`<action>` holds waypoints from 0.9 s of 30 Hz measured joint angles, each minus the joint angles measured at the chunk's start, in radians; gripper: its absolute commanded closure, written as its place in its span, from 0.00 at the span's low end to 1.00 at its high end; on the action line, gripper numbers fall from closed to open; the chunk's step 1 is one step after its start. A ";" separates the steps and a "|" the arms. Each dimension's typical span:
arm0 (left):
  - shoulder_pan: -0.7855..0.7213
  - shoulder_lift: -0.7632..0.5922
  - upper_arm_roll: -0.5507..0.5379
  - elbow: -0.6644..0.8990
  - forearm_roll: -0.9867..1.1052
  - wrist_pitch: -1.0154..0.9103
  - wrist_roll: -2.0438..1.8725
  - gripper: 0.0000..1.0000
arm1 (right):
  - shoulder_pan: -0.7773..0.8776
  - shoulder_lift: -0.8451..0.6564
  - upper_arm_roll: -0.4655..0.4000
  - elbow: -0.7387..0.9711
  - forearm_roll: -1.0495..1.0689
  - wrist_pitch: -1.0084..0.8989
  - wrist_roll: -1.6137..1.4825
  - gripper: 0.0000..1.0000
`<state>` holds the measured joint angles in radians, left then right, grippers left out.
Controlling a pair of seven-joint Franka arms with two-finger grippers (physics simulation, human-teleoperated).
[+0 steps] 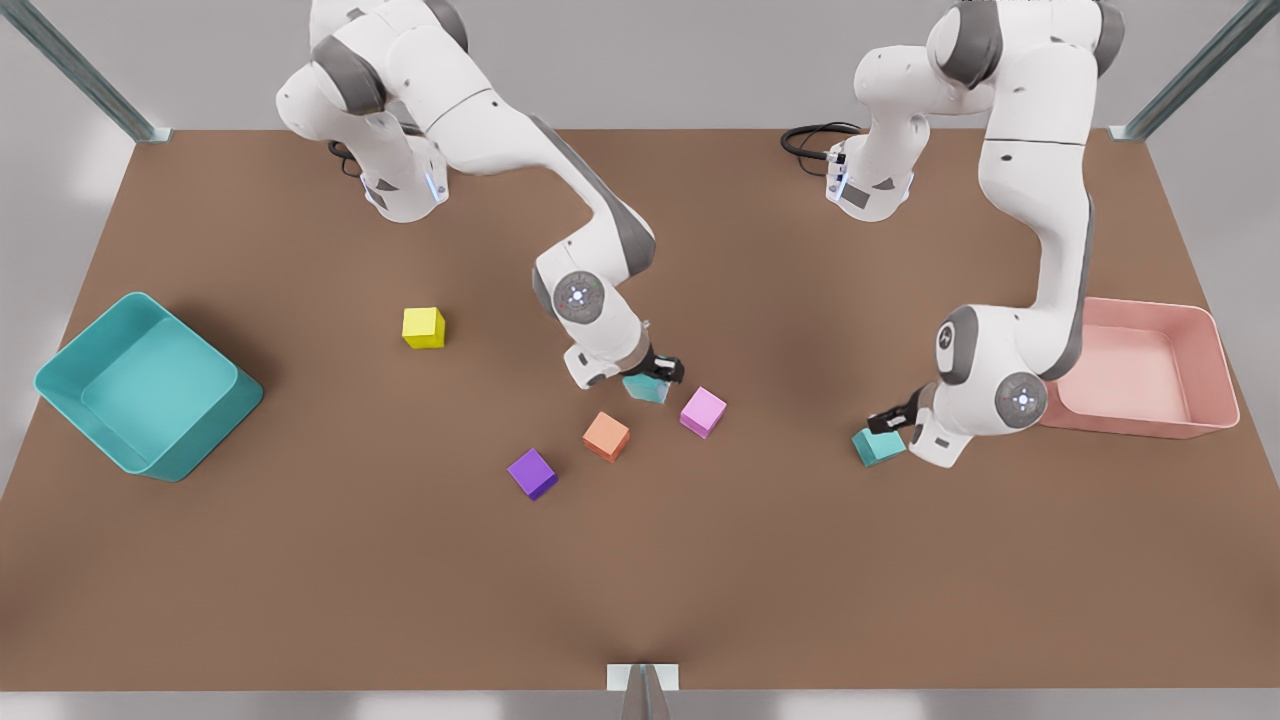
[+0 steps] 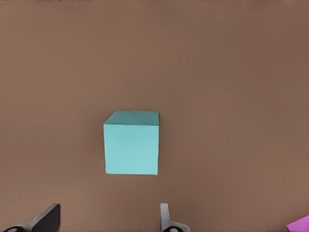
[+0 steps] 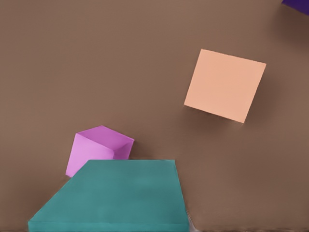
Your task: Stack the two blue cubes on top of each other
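1. My right gripper (image 1: 660, 370) is near the middle of the table (image 1: 300, 560), at the end of the arm on the front view's left. I read its fingers as clamped on one blue cube (image 1: 645, 388). In the right wrist view that cube sits so close to the camera that it covers part of the pink cube (image 3: 99, 147), so I judge it is off the table.

2. The carried cube hangs just beside the pink cube and near the orange cube (image 1: 606, 436). It needs to be clear of both before I carry it across, or I may knock them.

3. The second blue cube (image 1: 878, 446) rests flat on the table towards the front view's right, well apart from the coloured cluster and near the pink bin (image 1: 1215, 345). That open ground makes it the sensible base for the stack.

4. My left gripper (image 1: 893, 413) sits low, just beside that base cube. In the left wrist view its fingers (image 2: 48, 218) are spread and empty, and the cube lies ahead of them, not between them.

5. As I judge it, the pick is done and the carry and placing remain. The left arm crowds the base cube, so I would want it backed away, or used only to steady the cube, before the right arm comes over.
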<state>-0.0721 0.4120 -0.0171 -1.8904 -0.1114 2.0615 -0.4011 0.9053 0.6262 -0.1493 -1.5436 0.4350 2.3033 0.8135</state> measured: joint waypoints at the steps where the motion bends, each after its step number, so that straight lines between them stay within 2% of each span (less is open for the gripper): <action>1: 0.000 0.004 0.000 0.000 -0.001 0.014 -0.015 0.00 | 0.009 0.009 0.000 0.001 -0.006 -0.001 0.028 0.38; 9: -0.002 0.060 0.000 0.000 -0.003 0.088 -0.108 0.00 | 0.028 0.090 -0.001 0.004 -0.028 0.004 0.208 0.35; 10: -0.002 0.069 0.000 0.000 -0.003 0.099 -0.117 0.00 | 0.031 0.101 -0.001 0.008 -0.030 0.004 0.226 0.08; 11: -0.003 0.077 0.000 0.000 -0.003 0.109 -0.126 0.00 | 0.033 0.113 -0.001 0.015 -0.034 0.005 0.244 0.00; 18: -0.003 0.114 0.000 0.000 -0.004 0.159 -0.173 0.00 | 0.023 0.094 -0.016 0.044 -0.042 -0.001 0.342 0.00; 20: -0.003 0.122 0.000 0.000 -0.004 0.172 -0.183 0.00 | -0.059 0.056 -0.018 0.121 -0.042 -0.050 0.361 0.00; 23: -0.003 0.136 0.000 0.000 -0.004 0.185 -0.196 0.00 | -0.281 0.049 -0.020 0.329 -0.048 -0.245 0.363 0.00; 27: -0.003 0.155 0.000 0.000 -0.003 0.197 -0.208 0.00 | -0.593 0.036 -0.027 0.378 -0.134 -0.435 0.278 0.00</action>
<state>-0.0752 0.5674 -0.0170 -1.8903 -0.1141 2.2590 -0.6091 0.3121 0.6625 -0.1763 -1.1655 0.3012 1.8683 1.0912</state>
